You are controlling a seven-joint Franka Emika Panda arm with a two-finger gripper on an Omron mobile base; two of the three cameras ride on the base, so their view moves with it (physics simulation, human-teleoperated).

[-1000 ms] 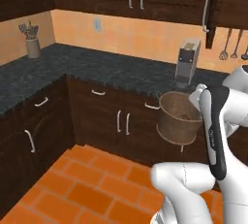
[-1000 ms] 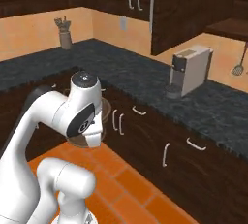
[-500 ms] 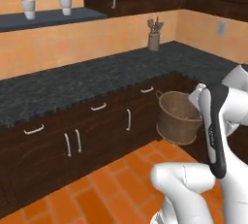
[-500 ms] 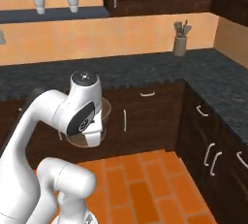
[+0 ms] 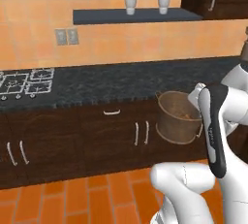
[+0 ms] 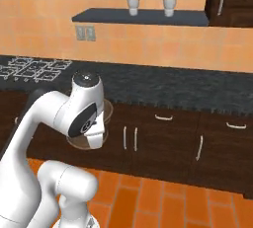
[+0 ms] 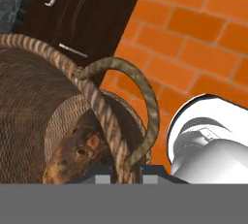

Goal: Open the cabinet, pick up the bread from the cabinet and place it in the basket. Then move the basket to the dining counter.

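On the left of the left base view, a stove (image 5: 26, 82) sits on the black speckled surface (image 5: 106, 85), with dark cupboards (image 5: 97, 140) under it and an orange brick floor (image 5: 72, 199) below. Two white cups (image 5: 130, 4) stand on a dark shelf (image 5: 131, 16) up on the orange wall. Further right, the brown basket (image 5: 178, 117) hangs in the air in front of the cupboards, up against the white arm. In the hand view the claw (image 7: 125, 169) is closed tight on the basket's woven rim, beside its small curved handle (image 7: 143, 102). The brown bread (image 7: 77, 157) lies down inside the basket, just left of the claw.
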